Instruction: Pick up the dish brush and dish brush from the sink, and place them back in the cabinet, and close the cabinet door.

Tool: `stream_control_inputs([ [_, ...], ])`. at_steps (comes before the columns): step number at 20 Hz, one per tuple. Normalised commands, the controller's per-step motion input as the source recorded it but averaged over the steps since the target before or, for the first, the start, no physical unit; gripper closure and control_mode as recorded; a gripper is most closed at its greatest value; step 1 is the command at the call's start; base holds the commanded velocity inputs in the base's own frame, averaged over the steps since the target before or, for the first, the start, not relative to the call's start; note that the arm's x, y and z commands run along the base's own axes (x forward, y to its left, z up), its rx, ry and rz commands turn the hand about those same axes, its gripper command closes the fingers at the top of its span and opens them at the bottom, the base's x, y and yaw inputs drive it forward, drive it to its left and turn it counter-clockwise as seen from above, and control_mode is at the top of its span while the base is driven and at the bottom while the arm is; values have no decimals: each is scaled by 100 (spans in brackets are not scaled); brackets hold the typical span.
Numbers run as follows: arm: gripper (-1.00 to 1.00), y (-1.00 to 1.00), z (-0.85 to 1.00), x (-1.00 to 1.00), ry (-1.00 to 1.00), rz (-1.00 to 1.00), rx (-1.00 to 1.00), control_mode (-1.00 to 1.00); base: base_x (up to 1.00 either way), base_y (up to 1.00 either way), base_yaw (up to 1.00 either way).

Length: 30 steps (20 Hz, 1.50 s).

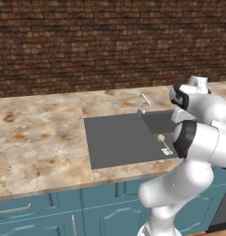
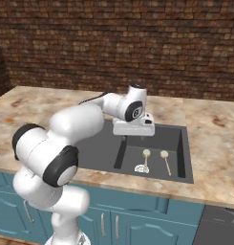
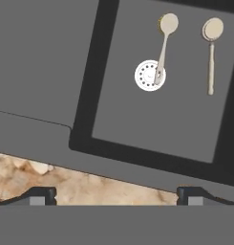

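Two cream dish brushes lie side by side in the deep right part of the dark grey sink [image 2: 99, 148]. One dish brush [image 3: 162, 48] rests its handle across the round silvery drain [image 3: 150, 75]; the other dish brush [image 3: 211, 55] lies apart to its right. The right base view shows them too, the first brush [image 2: 146, 160] and the second brush [image 2: 164, 161]. My gripper [image 3: 116, 196] hangs open above the sink's near rim, well short of both brushes, with nothing between its fingers. The hand [image 2: 132, 127] hovers over the basin's left half. The cabinet and the cabinet door are in view.
A small grey faucet [image 1: 142, 102] stands at the sink's back edge. Marble counter [image 1: 40, 138] stretches to both sides, with a brick wall [image 1: 86, 41] behind. Low teal cupboards [image 1: 40, 212] run below, and a dark appliance [image 2: 218, 229] sits at the far right.
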Motion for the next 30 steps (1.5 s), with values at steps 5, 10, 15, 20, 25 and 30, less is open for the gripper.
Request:
stream_control_inputs([
  [5, -100, -12, -28, 32, 0, 0, 0, -100, 0, 0, 0],
  [10, -100, -8, -24, 31, 0, 0, 0, -100, 0, 0, 0],
  [15, -100, -1, -29, 29, 0, 0, 0, -100, 0, 0, 0],
  [20, -100, -1, -30, 21, 0, 0, 0, -100, 0, 0, 0],
  [25, -100, 0, -32, 19, 0, 0, 0, -100, 0, 0, 0],
  [30, -100, -3, -33, 19, 0, 0, 0, -100, 0, 0, 0],
])
